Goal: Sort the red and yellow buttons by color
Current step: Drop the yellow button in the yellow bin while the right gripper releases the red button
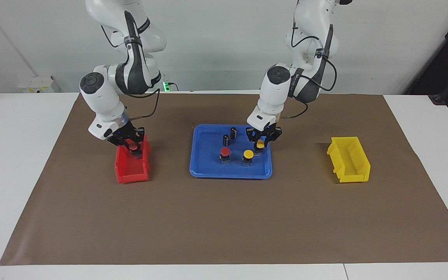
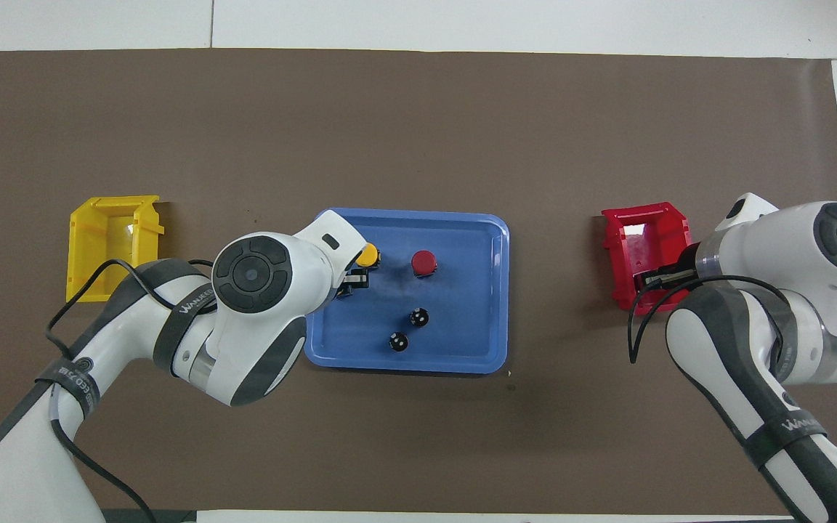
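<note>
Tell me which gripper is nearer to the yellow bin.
Left. The left gripper is shut on a yellow button in the blue tray, beside the yellow bin; the right gripper is over the red bin.

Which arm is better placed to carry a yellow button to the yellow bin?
Left: its pincer is shut on a yellow button in the blue tray, toward the yellow bin.

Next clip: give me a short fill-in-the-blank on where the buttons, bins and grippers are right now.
1. The left gripper is shut on a ____ button in the blue tray.
2. The right gripper holds a red button over the ____ bin.
3. The yellow bin holds ____ buttons.
4. Besides the buttons, the tray holds ____ black cylinders.

Missing words: yellow; red; no; two
</note>
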